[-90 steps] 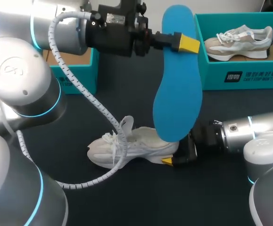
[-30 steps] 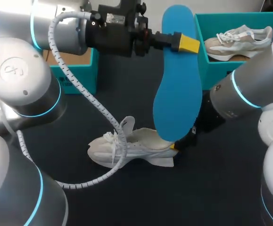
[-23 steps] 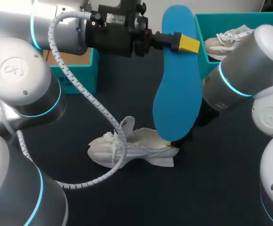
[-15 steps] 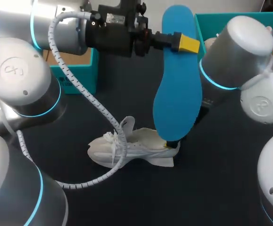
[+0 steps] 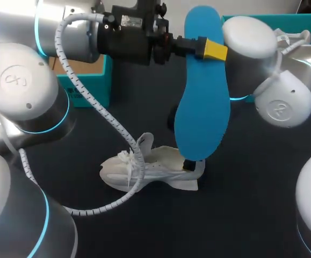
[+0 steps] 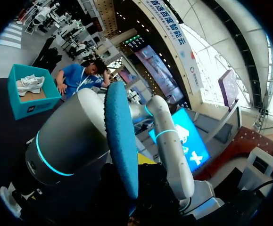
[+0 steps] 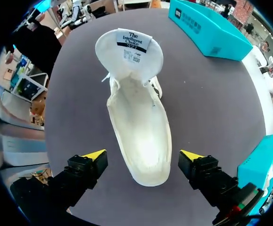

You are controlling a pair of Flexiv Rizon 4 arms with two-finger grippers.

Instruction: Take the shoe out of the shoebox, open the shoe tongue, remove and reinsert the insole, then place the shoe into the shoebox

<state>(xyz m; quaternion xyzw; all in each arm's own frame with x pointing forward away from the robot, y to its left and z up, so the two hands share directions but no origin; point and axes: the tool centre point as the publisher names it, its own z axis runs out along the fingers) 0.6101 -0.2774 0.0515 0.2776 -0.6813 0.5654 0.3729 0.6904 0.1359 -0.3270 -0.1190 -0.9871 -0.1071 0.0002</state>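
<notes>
Left pincer grips blue insole upright; right pincer gapes wide over white shoe, tongue folded back

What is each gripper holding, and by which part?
Left gripper holds the insole near its narrow end. Right gripper holds nothing: it is open, fingers either side of the shoe heel.

White shoe, tongue folded back; tool spread wide, flanking its heel.
</notes>
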